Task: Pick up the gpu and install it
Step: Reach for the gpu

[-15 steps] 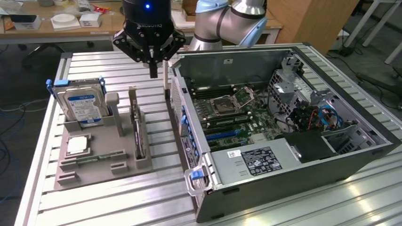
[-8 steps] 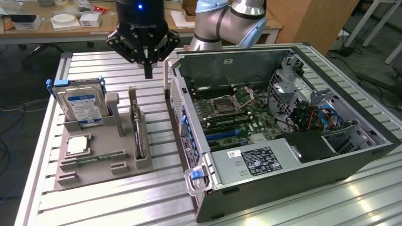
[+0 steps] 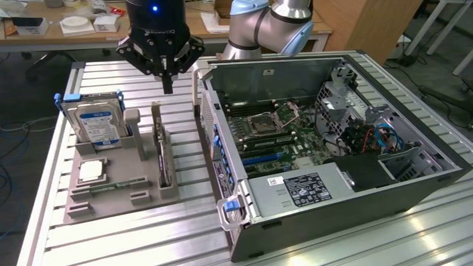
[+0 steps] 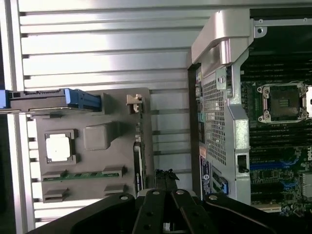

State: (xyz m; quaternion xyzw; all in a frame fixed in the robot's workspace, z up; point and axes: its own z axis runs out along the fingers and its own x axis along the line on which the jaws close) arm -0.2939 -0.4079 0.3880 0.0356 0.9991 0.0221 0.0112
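Note:
The gpu (image 3: 162, 158) stands on its edge in a slot of the grey holder (image 3: 111, 205), a thin card with a pale bracket at its far end. In the wrist view the gpu (image 4: 138, 151) appears edge-on along the side of the holder (image 4: 97, 109) that faces the case. My gripper (image 3: 168, 87) hangs above the table beside the card, on the side toward the case, fingers shut together with nothing between them. In the wrist view the gripper (image 4: 165, 174) has its dark tips beside the card's end, between holder and case.
The open computer case (image 3: 414, 183) lies on the exterior view's right, motherboard (image 3: 296, 130) exposed. The holder also carries a hard drive (image 3: 96, 124), a processor chip (image 3: 90, 170) and a RAM stick (image 3: 118, 185). A ribbed metal table (image 3: 133, 244) lies underneath.

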